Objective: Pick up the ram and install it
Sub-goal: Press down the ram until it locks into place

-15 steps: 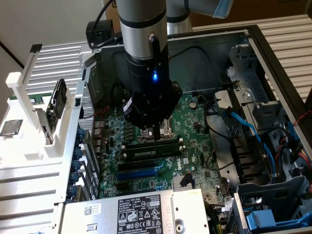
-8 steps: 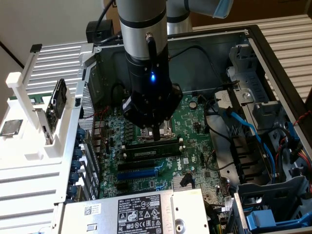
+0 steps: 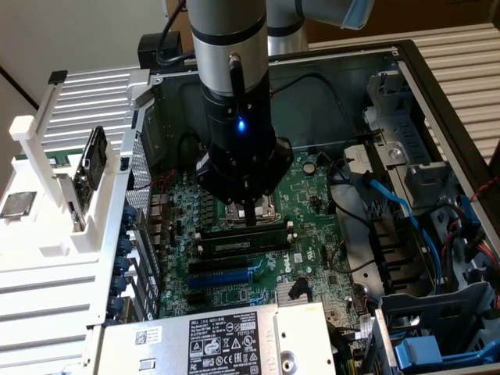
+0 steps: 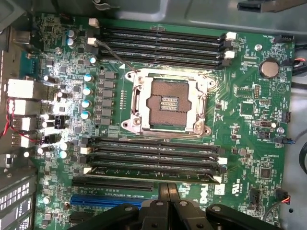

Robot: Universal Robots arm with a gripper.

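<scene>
One long, narrow green memory stick with dark chips, the ram [image 4: 153, 171], lies seated in the motherboard memory slot nearest the jaws, in the bank of long black slots [image 4: 153, 151] just beside the square silver processor socket [image 4: 166, 104]; in the exterior view the same stick [image 3: 242, 244] runs across the board directly under the arm's tip. Right above it hangs the black gripper [image 3: 250, 221], its two dark fingers [image 4: 168, 201] pressed together, so the jaws stand closed with nothing between them, their tips at or just above the stick's top edge; whether they touch it I cannot tell. A second bank of long black empty slots [image 4: 160, 45] sits on the far side of the socket. All of this belongs to the green motherboard [image 3: 312, 195] lying inside an open dark grey metal computer case [image 3: 437, 86]. Blue flat cables [image 3: 391, 199] run toward the exterior view's right, a silver power supply box with a white label [image 3: 226, 340] sits at the near edge, and a white plastic rack [image 3: 47, 187] stands outside the case at the exterior view's left.
</scene>
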